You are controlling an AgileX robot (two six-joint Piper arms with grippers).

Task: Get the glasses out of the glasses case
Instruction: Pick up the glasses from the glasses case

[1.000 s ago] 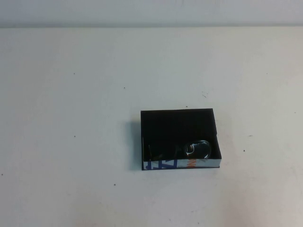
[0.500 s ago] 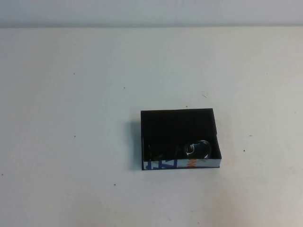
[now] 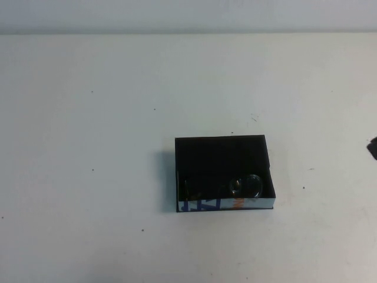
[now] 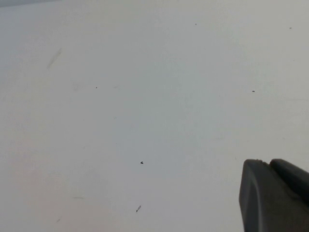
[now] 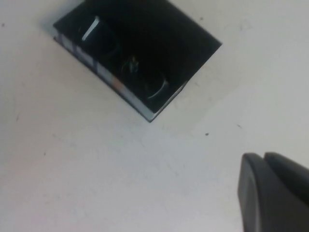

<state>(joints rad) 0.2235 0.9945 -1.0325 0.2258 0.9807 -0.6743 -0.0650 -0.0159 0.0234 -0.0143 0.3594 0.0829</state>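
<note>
The glasses case (image 3: 222, 173) is seen lying open on the white table (image 3: 88, 177), black interior up, w/ its white printed wall on the robot-facing side. The glasses (image 3: 227, 187) are found inside the case, along that printed wall, one lens glinting toward the case's right end. The right gripper (image 3: 373, 147) is only just visible as a dark tip well to the right of the case, above bare table; spread or pressed together can't be told. The left gripper (image 4: 275, 195) is shown over bare table, case not seen in its wrist view; finger state likewise can't be told.
</note>
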